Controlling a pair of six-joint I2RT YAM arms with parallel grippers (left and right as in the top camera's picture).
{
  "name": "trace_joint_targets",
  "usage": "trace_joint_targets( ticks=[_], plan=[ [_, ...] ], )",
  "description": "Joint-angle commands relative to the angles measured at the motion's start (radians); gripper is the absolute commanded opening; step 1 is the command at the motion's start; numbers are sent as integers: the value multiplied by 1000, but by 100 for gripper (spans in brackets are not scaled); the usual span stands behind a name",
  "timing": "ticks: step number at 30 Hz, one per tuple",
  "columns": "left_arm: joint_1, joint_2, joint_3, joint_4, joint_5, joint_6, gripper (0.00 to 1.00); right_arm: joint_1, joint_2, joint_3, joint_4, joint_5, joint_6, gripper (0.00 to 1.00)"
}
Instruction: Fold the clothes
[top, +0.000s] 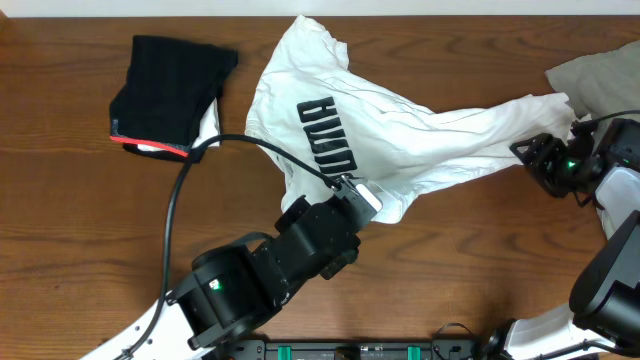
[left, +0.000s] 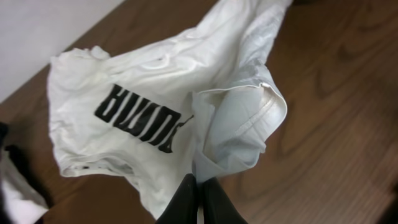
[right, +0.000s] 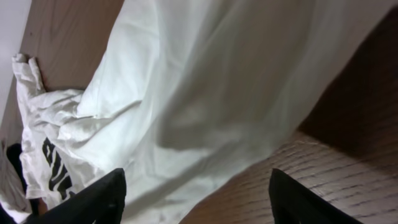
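The large white T-shirt with black print lies crumpled across the middle of the table, stretched out toward the right. My left gripper is shut on the shirt's near edge; the left wrist view shows the jaws pinching a fold of the shirt. My right gripper is at the shirt's right end, and its jaws are wide open over the fabric, holding nothing. The black red-edged garment lies folded at the far left. The grey-beige garment lies at the far right.
The left arm's black cable loops over the table from the black garment toward the front. The brown wooden table shows at the left and front. The table's far edge meets a white wall.
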Motion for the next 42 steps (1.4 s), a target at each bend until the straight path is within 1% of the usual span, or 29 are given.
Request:
trace_joint_targets(
  ticks=[1,4,9,13,17,20,23,32,35,38,42],
  plan=[
    [5,-37,18,2,-54,-4,6,-26,-8,-4,3,-9,9,75],
    [5,-55,20,3,-54,-4,6,-44,-8,-4,12,15,9,77],
    [5,-72,20,3,-53,-4,6,-63,-8,-4,65,18,9,77],
    [5,-75,20,3,-54,-4,6,-63,-8,-4,85,79,10,75],
    [5,-75,20,1,-53,-4,6,-67,-8,-4,65,198,40,72],
    [5,-75,20,0,-53,-5,6,-84,-8,-4,72,264,81,67],
    [5,-75,20,-2,-53,-5,6,-117,-8,-4,98,248,92,64],
    [5,-75,20,-4,-53,-5,6,-139,-8,-4,141,250,159,63],
    [5,-75,20,-4,-53,-5,6,-139,-7,-4,160,267,181,59],
    [5,-75,20,-7,-53,-5,6,-139,-7,-4,176,272,182,58],
    [5,-75,20,-11,-53,-5,6,-139,0,-4,181,311,211,53]
  ],
)
